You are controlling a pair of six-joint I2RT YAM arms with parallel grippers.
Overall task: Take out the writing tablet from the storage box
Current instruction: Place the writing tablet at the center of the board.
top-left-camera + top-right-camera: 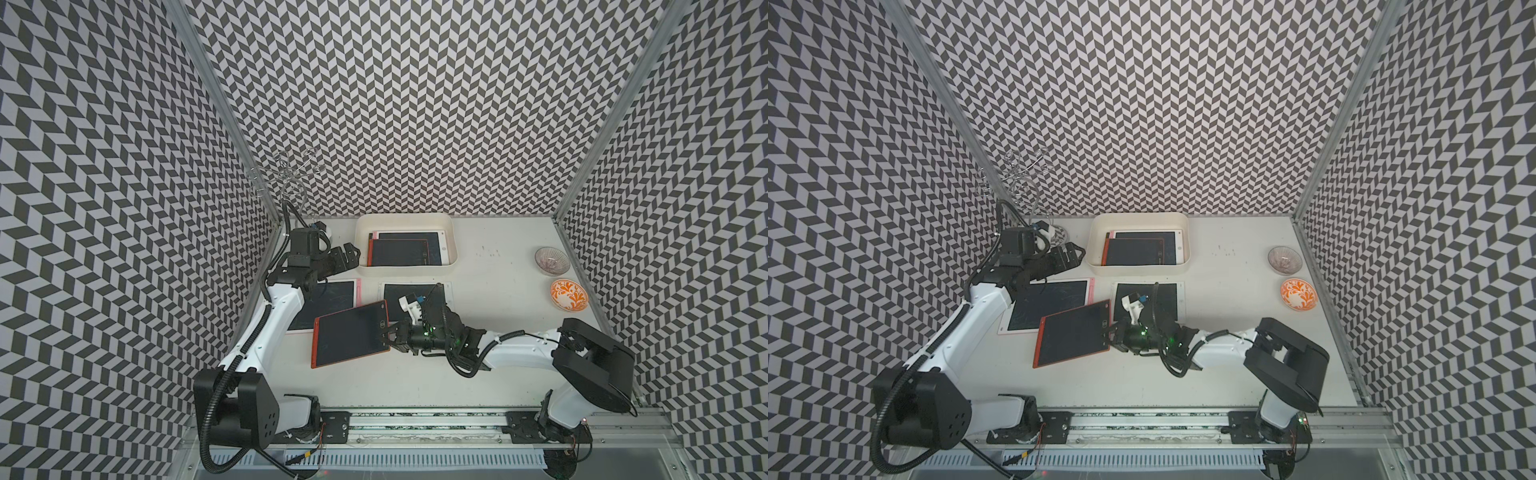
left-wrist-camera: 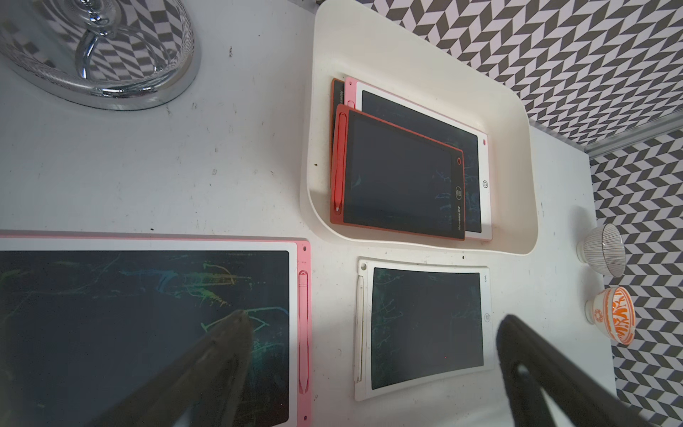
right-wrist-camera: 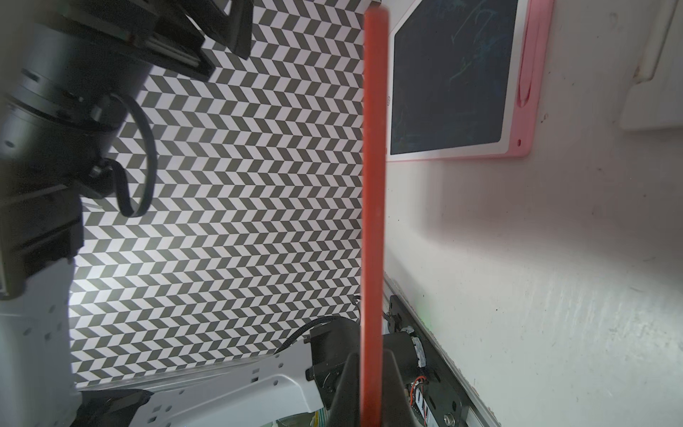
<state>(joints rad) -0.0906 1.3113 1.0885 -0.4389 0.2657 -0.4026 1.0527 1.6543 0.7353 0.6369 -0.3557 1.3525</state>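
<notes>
The right wrist view shows the red writing tablet (image 3: 373, 185) only edge-on, as a blurred red strip, so its screen cannot be read there. In both top views it covers a corner of the pink-framed tablet (image 1: 332, 297), whose left side is also hidden by the left arm. The right wrist hides the near part of the white tablet (image 1: 399, 293). Inside the storage box (image 1: 407, 271), a second red tablet (image 1: 399, 252) lies on a pink-and-white tablet (image 1: 436, 241). A third one beneath shows only a dark sliver (image 2: 337, 92) and a thin red frame edge.

The right gripper (image 1: 388, 334) has its jaws pressed onto the short right edge of the red writing tablet (the side with the button). The tablet is tilted and well clear of the box, over the middle of the table (image 1: 498, 353) and nearer its front edge. Whether its low corner touches the table I cannot tell. The box sits against the table's far edge. The left gripper (image 1: 352, 254) is just beside the box's left wall, its jaws spread wide around nothing.
</notes>
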